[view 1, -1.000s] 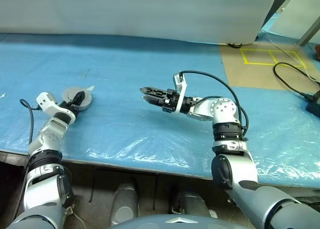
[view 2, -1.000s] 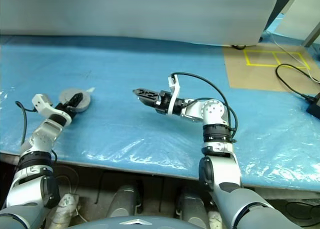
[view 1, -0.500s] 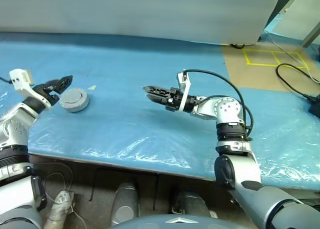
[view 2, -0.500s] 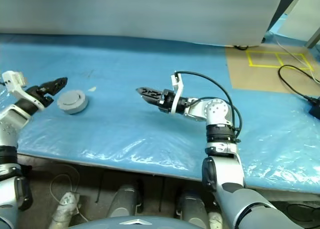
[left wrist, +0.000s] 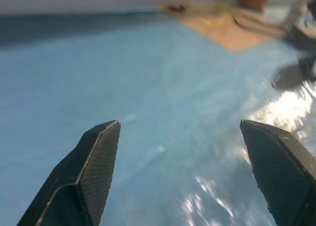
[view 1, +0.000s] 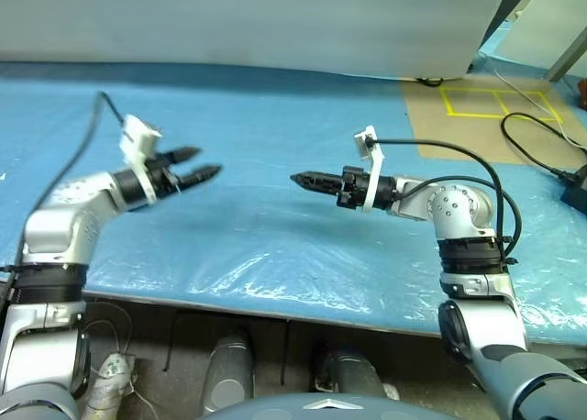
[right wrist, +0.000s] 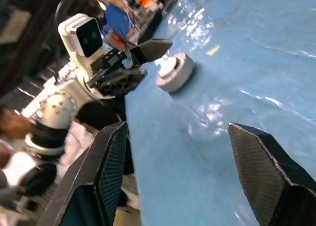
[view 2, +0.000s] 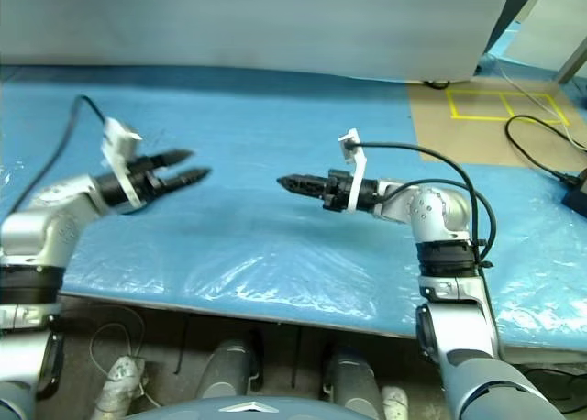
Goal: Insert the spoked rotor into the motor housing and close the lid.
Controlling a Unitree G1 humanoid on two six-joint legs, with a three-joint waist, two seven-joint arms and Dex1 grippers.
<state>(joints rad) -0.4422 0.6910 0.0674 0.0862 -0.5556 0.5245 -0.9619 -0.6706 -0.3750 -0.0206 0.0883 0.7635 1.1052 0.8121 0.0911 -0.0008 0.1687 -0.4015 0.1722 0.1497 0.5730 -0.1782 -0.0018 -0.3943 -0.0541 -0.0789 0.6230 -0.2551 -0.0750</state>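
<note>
The motor housing (right wrist: 174, 72), lid on, rests on the blue table covering (view 1: 275, 237) beyond the left gripper (view 1: 194, 163), apparently assembled. Both the left gripper and right gripper (view 1: 307, 179) hang above the table with fingers spread, grasping nothing. A black cable (view 1: 541, 149) and yellow tape markings (view 1: 486, 104) lie far right, obstructing nothing.

Both arms reach forward over the blue surface (view 1: 275, 246), raised clear of it, with the two claws pointing toward each other across a gap. The left claw (view 1: 204, 163) points roughly level toward the robot's right, its two black fingers (left wrist: 96, 162) spread apart with nothing between them. The right claw (view 1: 303, 178) points roughly level toward the robot's left, its fingers (right wrist: 111, 167) also parted and empty.
</note>
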